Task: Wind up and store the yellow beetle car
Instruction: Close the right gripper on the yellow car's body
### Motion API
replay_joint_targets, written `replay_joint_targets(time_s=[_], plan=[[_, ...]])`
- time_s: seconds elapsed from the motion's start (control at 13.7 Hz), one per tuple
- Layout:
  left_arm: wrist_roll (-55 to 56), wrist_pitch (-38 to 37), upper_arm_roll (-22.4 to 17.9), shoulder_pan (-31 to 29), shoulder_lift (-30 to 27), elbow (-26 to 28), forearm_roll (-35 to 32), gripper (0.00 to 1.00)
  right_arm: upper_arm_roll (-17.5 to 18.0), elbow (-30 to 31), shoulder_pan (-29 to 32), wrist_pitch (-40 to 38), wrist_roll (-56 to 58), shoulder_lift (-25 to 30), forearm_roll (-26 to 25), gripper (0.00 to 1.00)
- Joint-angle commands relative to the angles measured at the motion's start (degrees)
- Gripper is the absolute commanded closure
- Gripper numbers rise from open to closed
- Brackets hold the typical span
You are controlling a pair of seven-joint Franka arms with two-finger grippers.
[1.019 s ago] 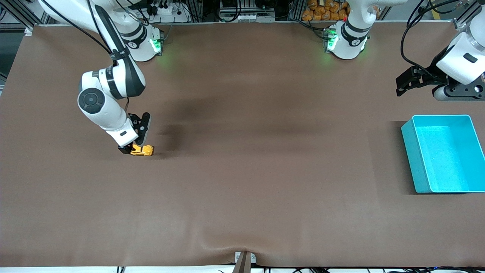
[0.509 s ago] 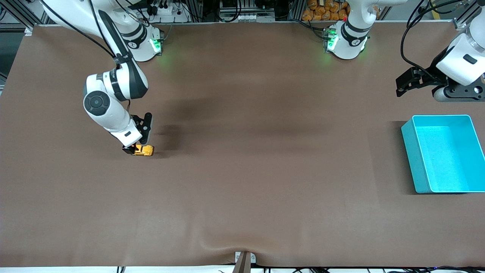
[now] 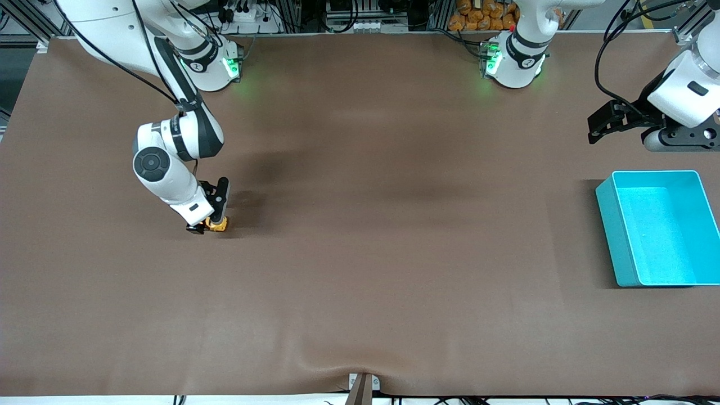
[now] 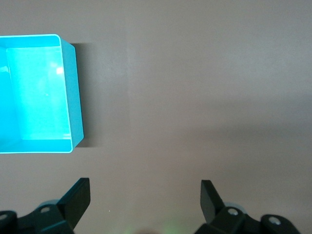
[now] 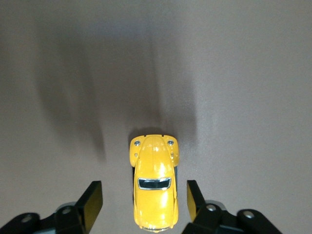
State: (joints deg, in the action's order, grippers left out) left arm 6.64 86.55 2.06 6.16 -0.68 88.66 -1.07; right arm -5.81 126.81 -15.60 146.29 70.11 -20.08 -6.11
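The yellow beetle car (image 3: 217,224) (image 5: 155,192) stands on the brown table near the right arm's end. My right gripper (image 3: 209,226) (image 5: 142,200) is a little above the table, coming down over the car's body. Its two black fingers (image 5: 92,201) stand on either side with a narrow gap to each flank, so it is open and touches nothing. My left gripper (image 3: 594,133) (image 4: 145,192) waits open and empty in the air at the left arm's end, over bare table beside the teal bin (image 3: 612,236) (image 4: 73,97).
The teal bin is empty and sits at the left arm's end of the table. Both arm bases stand along the table's edge farthest from the front camera. A small bracket (image 3: 363,385) sits at the nearest edge.
My right gripper has come down over the car, covering more of it, and its fingers have narrowed in on the body. The left arm has not moved.
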Motion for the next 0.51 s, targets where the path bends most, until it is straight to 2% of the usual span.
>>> replay_joint_targets(time_s=[0.0,0.44], plan=[[0.66,0.37,-0.03,-0.01,0.33,-0.16,1.07,0.0,0.45,-0.07,0.92,1.88,0.29,-1.19,-1.27,0.24],[0.83,0.46,-0.03,0.17,0.51,-0.33,1.07,0.0,0.45,-0.07,1.63,2.33,0.37,-1.9,-1.27,0.28]])
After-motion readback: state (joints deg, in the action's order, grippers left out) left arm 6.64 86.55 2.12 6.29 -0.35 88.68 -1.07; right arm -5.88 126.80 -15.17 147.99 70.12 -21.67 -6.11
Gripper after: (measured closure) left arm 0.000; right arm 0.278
